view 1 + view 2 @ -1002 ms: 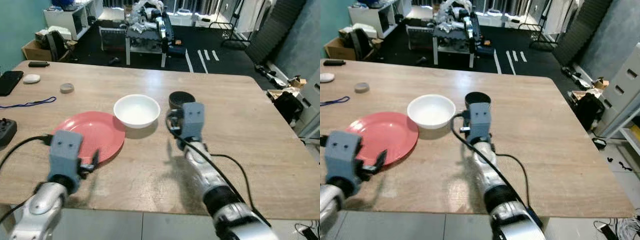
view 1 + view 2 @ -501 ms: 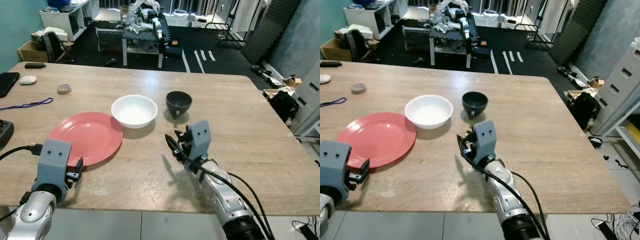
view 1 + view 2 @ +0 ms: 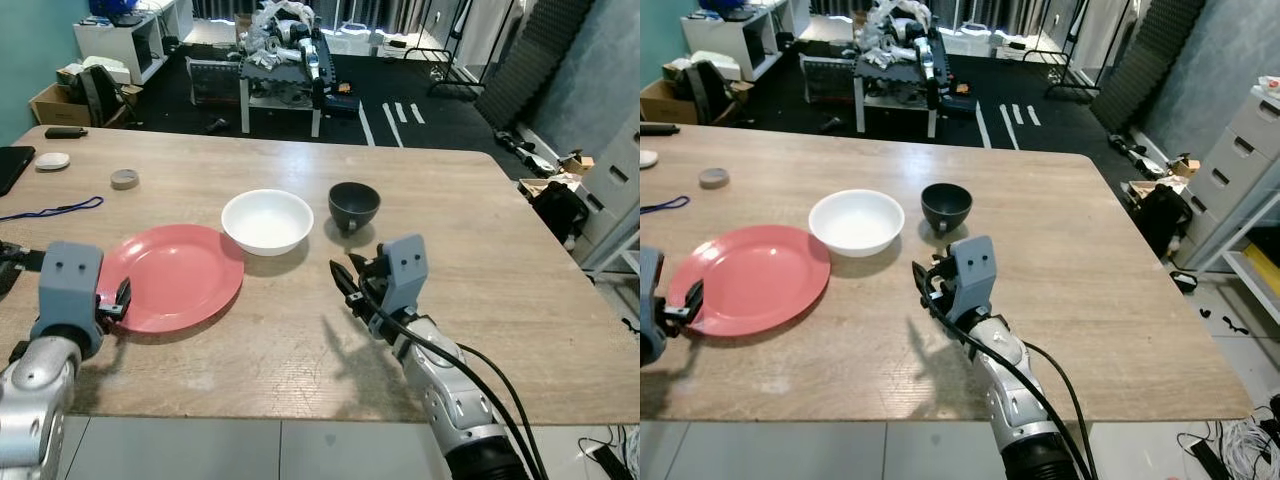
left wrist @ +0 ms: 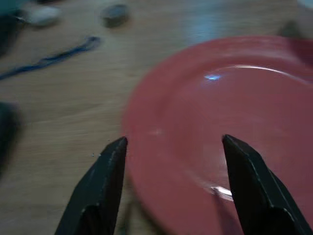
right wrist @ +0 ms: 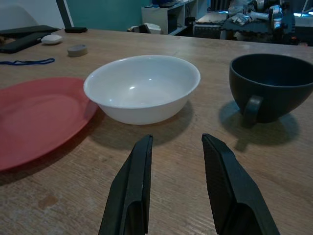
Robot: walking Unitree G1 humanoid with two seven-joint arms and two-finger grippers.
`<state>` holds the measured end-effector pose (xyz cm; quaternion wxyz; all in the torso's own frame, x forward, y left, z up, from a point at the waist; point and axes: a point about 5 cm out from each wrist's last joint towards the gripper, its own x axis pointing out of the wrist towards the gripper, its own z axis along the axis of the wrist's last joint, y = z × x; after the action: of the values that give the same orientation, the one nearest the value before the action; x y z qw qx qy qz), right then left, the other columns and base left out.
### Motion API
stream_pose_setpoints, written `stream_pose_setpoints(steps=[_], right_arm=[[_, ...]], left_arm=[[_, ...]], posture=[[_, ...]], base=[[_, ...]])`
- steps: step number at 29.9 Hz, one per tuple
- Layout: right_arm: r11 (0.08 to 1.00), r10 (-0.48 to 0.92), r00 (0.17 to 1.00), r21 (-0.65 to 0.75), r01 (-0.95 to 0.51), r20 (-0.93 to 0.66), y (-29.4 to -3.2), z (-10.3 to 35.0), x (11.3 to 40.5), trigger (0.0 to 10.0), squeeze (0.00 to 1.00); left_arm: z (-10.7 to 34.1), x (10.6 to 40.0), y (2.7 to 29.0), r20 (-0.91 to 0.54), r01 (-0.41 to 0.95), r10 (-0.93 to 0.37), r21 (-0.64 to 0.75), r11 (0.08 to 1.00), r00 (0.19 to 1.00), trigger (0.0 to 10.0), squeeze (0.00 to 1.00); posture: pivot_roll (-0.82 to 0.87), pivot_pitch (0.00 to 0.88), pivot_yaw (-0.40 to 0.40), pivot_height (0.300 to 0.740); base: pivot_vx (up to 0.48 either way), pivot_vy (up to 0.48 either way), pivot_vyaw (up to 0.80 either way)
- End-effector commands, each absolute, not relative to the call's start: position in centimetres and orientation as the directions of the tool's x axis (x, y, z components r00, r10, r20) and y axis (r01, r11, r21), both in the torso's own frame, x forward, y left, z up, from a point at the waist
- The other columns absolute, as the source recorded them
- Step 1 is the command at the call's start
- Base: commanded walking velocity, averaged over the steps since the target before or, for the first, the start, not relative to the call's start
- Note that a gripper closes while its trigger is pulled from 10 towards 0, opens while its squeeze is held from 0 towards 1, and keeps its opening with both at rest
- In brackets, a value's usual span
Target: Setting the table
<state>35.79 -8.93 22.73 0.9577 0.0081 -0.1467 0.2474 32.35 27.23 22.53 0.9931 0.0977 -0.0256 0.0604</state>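
So I'm at the near edge of the table [image 3: 520, 330]. My left gripper [image 3: 113, 300] is low at the near-left rim of the red plate [image 3: 175, 277]. In the wrist view its fingers [image 4: 100, 191] are spread wide, one over bare wood just off the rim and the other over the plate itself, so the rim sits between them. Can't tell if either is actually touching it.

My right gripper [image 3: 347, 277] hangs over bare wood nearer the middle, just in front of the dishes. Fingers [image 5: 132, 196] are parted with nothing between them, pointing roughly at the gap between the bowl and the cup.

Going further out: the white bowl [image 3: 267, 220] sits just beside the plate's far-right edge, upright and empty as far as I can see. Right of it, a little apart, is the dark cup [image 3: 354, 205], upright, with its handle turned toward me.

Further back on the left side there's a blue cord [image 3: 55, 209], then a small grey round thing [image 3: 124, 179], a white oval thing [image 3: 51, 161], and a dark phone [image 3: 12, 168] at the edge of view. Too small to say more about those.

Past the table it's a dark floor with a cluttered stand [image 3: 285, 70] and white shelves [image 3: 125, 32].
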Motion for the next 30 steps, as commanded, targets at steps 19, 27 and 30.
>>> stream_pose_setpoints(steps=[19,27,30], right_arm=[[0.905,0.423,0.869,-0.068,-0.421,0.255,-10.5,22.3,35.2,10.0,0.00],[0.905,0.422,0.871,-0.072,-0.418,0.253,-10.4,22.4,35.2,10.0,0.00],[0.909,0.416,0.876,-0.078,-0.410,0.244,-10.7,22.3,35.1,10.0,0.00]], left_arm=[[14.0,33.3,20.6,-0.357,0.455,-0.469,-0.128,0.881,0.808,10.0,0.00],[13.6,34.4,17.4,-0.339,0.523,-0.545,-0.162,0.837,0.767,10.0,0.00],[15.4,36.3,15.2,-0.251,0.559,-0.593,-0.200,0.805,0.765,10.0,0.00]], posture=[[0.17,0.243,0.003,0.740],[0.15,0.252,-0.002,0.740],[0.14,0.261,-0.003,0.740]], base=[[0.000,0.000,0.00],[0.000,0.000,0.00],[0.000,0.000,0.00]])
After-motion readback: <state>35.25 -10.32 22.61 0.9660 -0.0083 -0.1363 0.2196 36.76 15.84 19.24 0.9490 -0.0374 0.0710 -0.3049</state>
